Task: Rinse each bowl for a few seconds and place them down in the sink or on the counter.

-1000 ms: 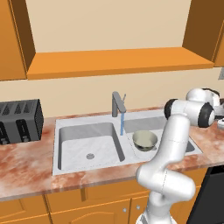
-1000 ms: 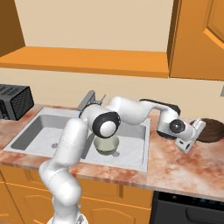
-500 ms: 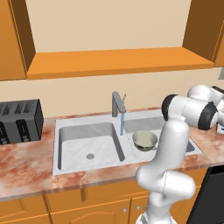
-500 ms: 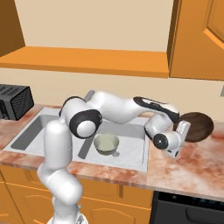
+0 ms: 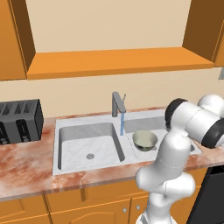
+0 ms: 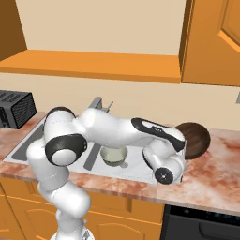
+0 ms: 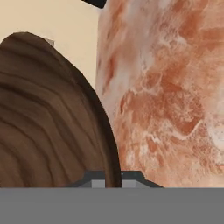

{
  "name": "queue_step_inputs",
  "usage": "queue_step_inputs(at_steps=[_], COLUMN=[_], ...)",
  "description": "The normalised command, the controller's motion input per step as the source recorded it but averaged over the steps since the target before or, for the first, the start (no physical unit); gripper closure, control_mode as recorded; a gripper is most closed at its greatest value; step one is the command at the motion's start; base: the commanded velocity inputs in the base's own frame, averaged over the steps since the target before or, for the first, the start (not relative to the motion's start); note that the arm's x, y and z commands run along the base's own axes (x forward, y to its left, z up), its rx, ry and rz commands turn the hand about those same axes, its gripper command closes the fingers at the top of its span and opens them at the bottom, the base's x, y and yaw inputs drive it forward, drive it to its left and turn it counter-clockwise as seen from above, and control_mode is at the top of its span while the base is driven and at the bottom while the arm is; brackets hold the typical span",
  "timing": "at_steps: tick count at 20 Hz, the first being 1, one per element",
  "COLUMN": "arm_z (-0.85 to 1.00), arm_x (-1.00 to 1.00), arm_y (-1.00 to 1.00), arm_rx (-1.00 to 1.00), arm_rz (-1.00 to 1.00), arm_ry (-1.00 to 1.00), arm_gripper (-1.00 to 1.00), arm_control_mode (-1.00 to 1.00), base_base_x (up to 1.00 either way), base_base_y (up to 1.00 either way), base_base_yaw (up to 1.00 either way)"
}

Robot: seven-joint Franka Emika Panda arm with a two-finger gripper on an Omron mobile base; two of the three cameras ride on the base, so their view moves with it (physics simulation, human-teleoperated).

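Note:
The dark brown bowl (image 6: 196, 139) hangs tilted just above the counter (image 6: 220, 159), right of the sink (image 6: 29, 140). In the hand view its wood-grained wall (image 7: 48, 118) fills the left side, and its rim runs down between my gripper's (image 7: 113, 178) tips, which are shut on it. The pale cream-green bowl (image 5: 145, 140) stands upright in the sink's right basin, also seen as the cream-green bowl (image 6: 114, 154) behind my forearm. A blue stream of water (image 5: 122, 123) runs from the grey faucet (image 5: 117, 104), falling just left of that bowl. The left basin (image 5: 78, 146) holds nothing.
A black toaster (image 5: 19, 120) stands on the counter (image 5: 26, 168) left of the sink. An orange wooden shelf ledge (image 5: 113, 63) runs along the wall above. A dark oven front (image 6: 201, 225) sits below the counter at the right. My arm stretches across the sink's front.
My hand has carried the brown bowl to the left along the counter, toward the sink, and the arm has folded lower across the basin. The cream-green bowl has stayed put.

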Motion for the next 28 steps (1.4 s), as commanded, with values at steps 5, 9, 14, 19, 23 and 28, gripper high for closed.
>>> queue_step_inputs(at_steps=[5, 9, 14, 19, 23, 28], arm_z=[0.75, 0.57, 0.17, 0.07, 0.00, -0.04], arm_x=[-0.50, -0.41, -0.24, -0.08, 0.07, 0.13], arm_y=[0.00, 0.00, 0.09, 0.30, 0.40, 0.29], arm_rx=[-0.04, -0.05, -0.03, 0.01, 0.12, 0.15], arm_rz=[0.32, 0.33, 0.31, 0.24, 0.16, 0.16], arm_ry=[0.13, 0.19, 0.39, 0.42, 0.31, 0.31], arm_gripper=[1.00, 1.00, 1.00, 1.00, 1.00, 1.00], arm_control_mode=[-1.00, -1.00, -1.00, -1.00, -1.00, -1.00], base_base_x=[0.00, 0.00, 0.00, 0.00, 0.00, 0.00], base_base_y=[0.00, 0.00, 0.00, 0.00, 0.00, 0.00], base_base_yaw=[0.00, 0.00, 0.00, 0.00, 0.00, 0.00])
